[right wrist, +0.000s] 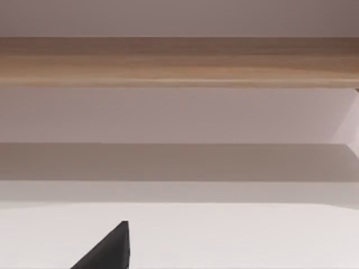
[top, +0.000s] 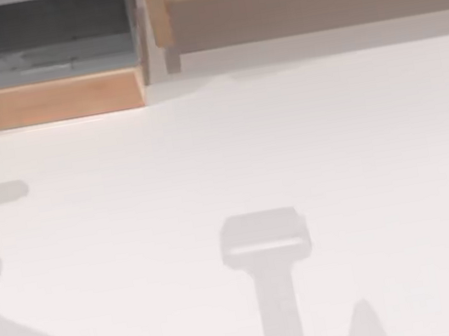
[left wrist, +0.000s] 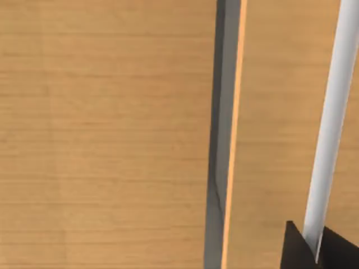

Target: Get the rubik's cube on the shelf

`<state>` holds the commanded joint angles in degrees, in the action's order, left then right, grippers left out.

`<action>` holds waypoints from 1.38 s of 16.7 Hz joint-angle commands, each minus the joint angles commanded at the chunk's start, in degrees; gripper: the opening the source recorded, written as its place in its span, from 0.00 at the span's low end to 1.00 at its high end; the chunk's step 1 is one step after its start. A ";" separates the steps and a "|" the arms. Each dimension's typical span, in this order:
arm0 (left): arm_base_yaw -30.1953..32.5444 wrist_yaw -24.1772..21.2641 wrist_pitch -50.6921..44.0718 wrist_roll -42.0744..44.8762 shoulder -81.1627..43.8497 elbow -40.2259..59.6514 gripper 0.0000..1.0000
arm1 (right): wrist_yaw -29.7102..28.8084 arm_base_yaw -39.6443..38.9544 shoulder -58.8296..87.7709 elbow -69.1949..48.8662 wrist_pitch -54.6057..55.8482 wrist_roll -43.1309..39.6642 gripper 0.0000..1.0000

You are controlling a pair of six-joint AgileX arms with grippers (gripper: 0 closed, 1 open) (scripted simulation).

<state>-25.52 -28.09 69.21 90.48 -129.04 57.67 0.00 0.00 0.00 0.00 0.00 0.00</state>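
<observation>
In the top view the shelf [top: 309,3] runs along the table's [top: 222,151] far edge from 12 to 2 o'clock, its dull grey-brown front facing the camera and a lighter wood board above it. At 11 o'clock stands a shorter compartment [top: 58,99] with grey inner walls and a light-wood front, just beside the shelf's left end. The white table carries grey shadows: a T-shaped one [top: 264,239] at 6 o'clock, a broad one from 8 to 7 o'clock, and narrow pointed ones at 4 to 5 o'clock.

The left wrist view looks close onto a wood panel [left wrist: 106,134] split by a grey gap [left wrist: 221,112] with an orange edge, and a white bar [left wrist: 334,112] slants across it. A dark tip of the left gripper [left wrist: 297,249] shows at the bar's lower end; whether it is wide or narrow I cannot tell.

The right wrist view faces the shelf [right wrist: 179,61] across the table, with a dark tip of the right gripper [right wrist: 112,249] over the white top; its spread I cannot tell either.

Where the cube lies I cannot tell.
</observation>
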 joint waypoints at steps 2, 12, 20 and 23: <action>-0.97 -0.86 1.97 0.11 1.61 -3.23 0.00 | 0.00 0.00 0.00 0.00 0.00 0.00 1.00; -3.38 -3.27 5.69 0.29 4.39 -9.85 0.00 | 0.00 0.00 0.00 0.00 0.00 0.00 1.00; -6.24 -6.12 9.94 0.50 7.51 -17.47 0.00 | 0.00 0.00 0.00 0.00 0.00 0.00 1.00; -7.76 -7.66 11.45 0.55 8.50 -19.87 0.00 | 0.00 0.00 0.00 0.00 0.00 0.00 1.00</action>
<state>-33.28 -35.75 80.66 91.03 -120.54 37.79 0.00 0.00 0.00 0.00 0.00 0.00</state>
